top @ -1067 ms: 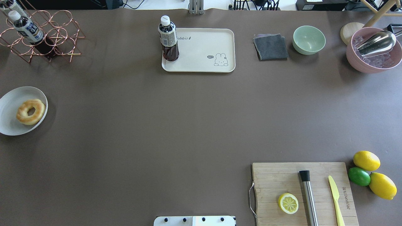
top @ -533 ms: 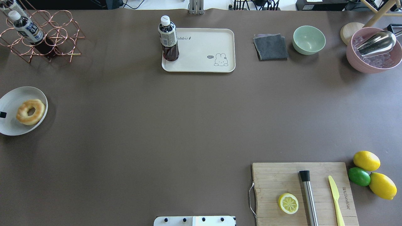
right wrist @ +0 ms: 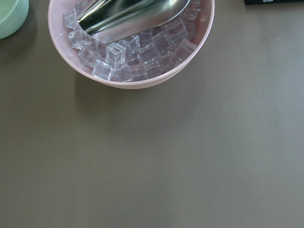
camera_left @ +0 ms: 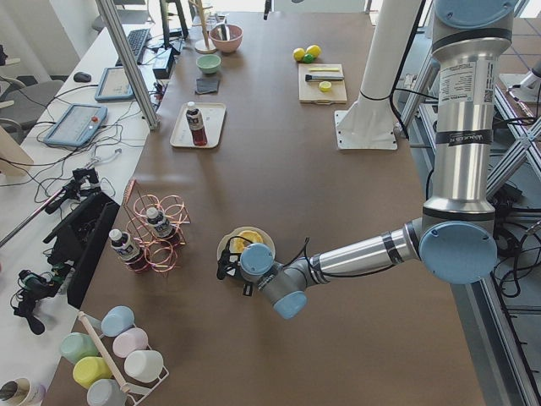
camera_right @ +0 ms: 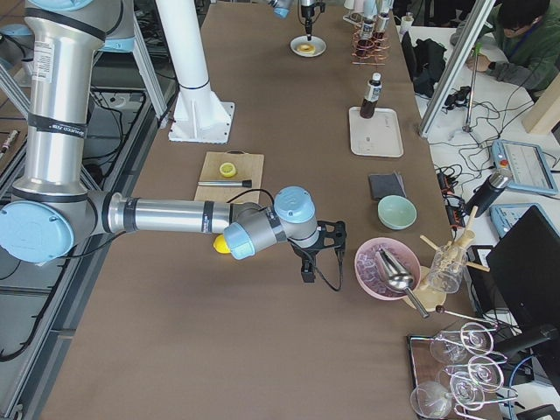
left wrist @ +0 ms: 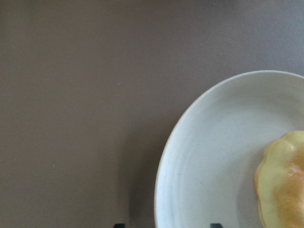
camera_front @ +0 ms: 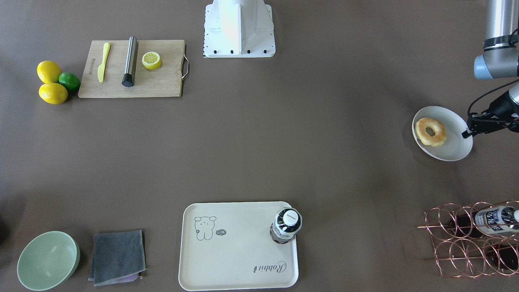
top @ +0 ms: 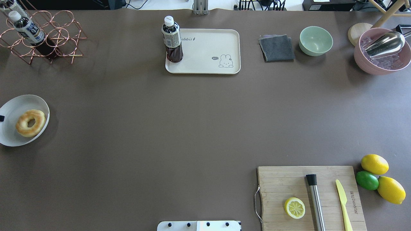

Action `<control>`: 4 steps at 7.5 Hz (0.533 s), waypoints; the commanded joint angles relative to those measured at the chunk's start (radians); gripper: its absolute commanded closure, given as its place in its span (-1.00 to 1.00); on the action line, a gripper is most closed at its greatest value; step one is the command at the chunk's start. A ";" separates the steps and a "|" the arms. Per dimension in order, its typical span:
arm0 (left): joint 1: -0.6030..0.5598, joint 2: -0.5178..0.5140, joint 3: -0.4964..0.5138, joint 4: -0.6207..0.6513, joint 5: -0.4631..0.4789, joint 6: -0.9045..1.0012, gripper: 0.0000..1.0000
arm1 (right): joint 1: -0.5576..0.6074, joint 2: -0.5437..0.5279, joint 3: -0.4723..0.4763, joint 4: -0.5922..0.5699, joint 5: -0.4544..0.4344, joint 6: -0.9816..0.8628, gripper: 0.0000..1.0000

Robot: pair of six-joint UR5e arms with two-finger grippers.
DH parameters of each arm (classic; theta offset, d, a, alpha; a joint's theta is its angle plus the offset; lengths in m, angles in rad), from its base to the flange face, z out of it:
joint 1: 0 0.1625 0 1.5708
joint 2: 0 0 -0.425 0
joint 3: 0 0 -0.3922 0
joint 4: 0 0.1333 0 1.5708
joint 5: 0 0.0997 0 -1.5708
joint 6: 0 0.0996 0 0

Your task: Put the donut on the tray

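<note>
The left arm (camera_left: 461, 127) is the newcomer. At first none of it shows in the overhead view. Now the left gripper (camera_front: 467, 126) pokes in at the side of the white plate (top: 13, 109) that faces away from the tray (top: 205, 61). The tray itself has not moved, and the dark bottle (top: 171, 40) stands upright on its corner nearest the plate. The plate now lies a little farther from the tray than before, slid toward the robot's edge of the table. The donut (top: 39, 119) has ridden along with it and lies flat on the plate's half nearer the tray, well apart from the tray itself.

In the left wrist view the two dark fingertips (left wrist: 216, 225) are closing but hold nothing yet, with the plate's rim showing between them. The shift reads as the gripper nudging the plate as it closes on the rim, and the donut is untouched. The task is therefore at the grasp of the plate. The gripper is closing on the plate's rim, to move the plate with the donut on it. The right gripper (camera_right: 308, 273) hangs far off on the tray's other side, and I cannot tell how its jaws stand.
</note>
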 commanded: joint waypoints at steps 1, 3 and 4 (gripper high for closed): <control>0.001 -0.002 -0.040 -0.003 -0.007 -0.049 1.00 | 0.000 -0.002 0.001 0.000 0.000 0.000 -1.00; 0.002 -0.011 -0.141 0.000 -0.005 -0.209 1.00 | 0.000 -0.005 0.003 0.002 0.000 0.000 -1.00; 0.032 -0.017 -0.206 0.000 -0.005 -0.318 1.00 | 0.000 -0.005 0.004 0.000 0.002 0.001 -1.00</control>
